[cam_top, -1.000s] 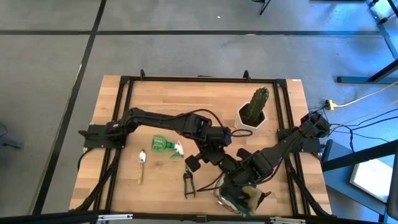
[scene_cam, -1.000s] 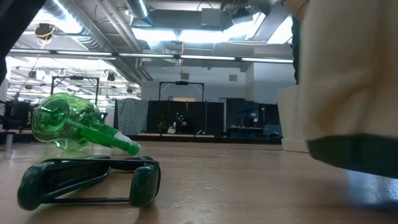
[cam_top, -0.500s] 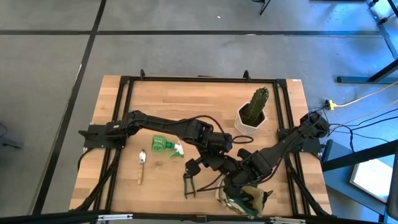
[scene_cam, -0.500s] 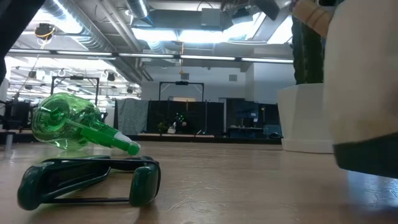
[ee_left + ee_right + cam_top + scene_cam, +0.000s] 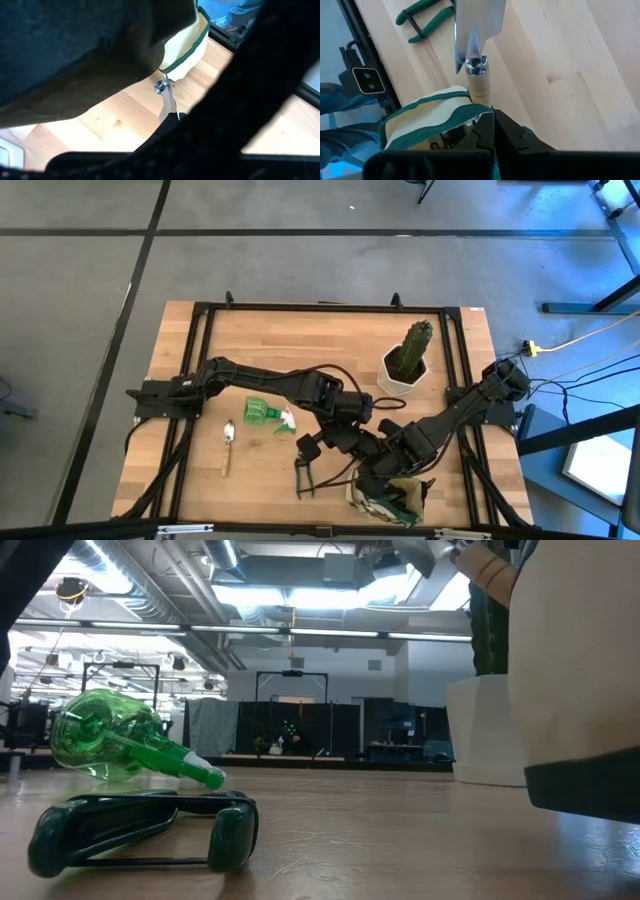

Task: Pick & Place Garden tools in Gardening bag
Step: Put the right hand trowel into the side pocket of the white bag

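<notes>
- Both sets of jaws stand together: the right gripper (image 5: 385,480) is clamped on the rim of the gardening bag (image 5: 392,502) at the near edge of the table (image 5: 270,340), and the left gripper (image 5: 350,442) is pressed shut just beside it, toward the table's middle.
- From the right wrist, the bag's (image 5: 432,120) cream cloth and dark green trim bunch against that arm's fingers (image 5: 512,135), and a trowel (image 5: 475,30) stands out of the bag's mouth, its wooden handle going down into the cloth and its silver blade pointing away over the table.
- From the left wrist, the dark body of the right arm fills much of the picture; a metal tool (image 5: 167,97) with a round rivet shows just past the green trim (whether the left jaws hold it I cannot tell).
- Green-handled pruning shears (image 5: 303,472) lie flat on the wood just to the left of the two grippers, near but apart from the bag.
- Farther left lies the green spray bottle (image 5: 268,414) on its side, nozzle toward the shears, and beyond it a second trowel (image 5: 227,446) with a wooden handle, well apart from the bag.
- At table height the bottle (image 5: 110,740) lies behind the shears (image 5: 140,830), and the bag (image 5: 580,690) fills the right side.
- Behind the grippers stands a cactus in a white pot (image 5: 405,365), clear of both arms.
</notes>
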### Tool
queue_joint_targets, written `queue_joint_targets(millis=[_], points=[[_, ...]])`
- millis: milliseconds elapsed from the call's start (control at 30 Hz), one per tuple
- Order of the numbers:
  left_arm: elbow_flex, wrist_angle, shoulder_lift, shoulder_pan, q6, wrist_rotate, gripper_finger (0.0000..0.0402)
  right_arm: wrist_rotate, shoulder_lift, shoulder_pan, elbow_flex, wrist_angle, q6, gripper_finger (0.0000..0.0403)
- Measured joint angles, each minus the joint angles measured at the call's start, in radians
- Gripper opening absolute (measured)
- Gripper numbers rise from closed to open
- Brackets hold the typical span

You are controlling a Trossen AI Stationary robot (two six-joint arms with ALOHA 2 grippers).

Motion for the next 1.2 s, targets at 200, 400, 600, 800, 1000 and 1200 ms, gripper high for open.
queue_joint_targets(millis=[200,400,600,800,1000,1200], points=[[-0.001,0.006,0.001,0.000,0.021,0.000,0.0002,0.014,0.000,-0.002,0.000,0.016,-0.014,0.0002],[-0.002,0.019,0.002,-0.001,0.046,0.005,0.0002,0.016,0.000,-0.011,0.000,0.019,-0.023,0.0002],[-0.001,0.028,0.034,-0.001,0.048,0.020,0.0002,0.011,0.000,-0.018,-0.002,0.022,-0.027,0.0002],[-0.002,0.049,0.034,-0.001,0.054,-0.009,0.0002,0.012,0.000,-0.018,-0.002,0.019,-0.026,0.0002],[-0.002,0.072,0.031,0.012,0.070,-0.039,0.0001,0.012,0.000,-0.018,-0.002,0.030,-0.026,0.0002],[-0.003,0.077,0.031,0.012,0.080,0.000,0.0001,0.010,0.000,-0.018,-0.001,0.046,-0.026,0.0002]])
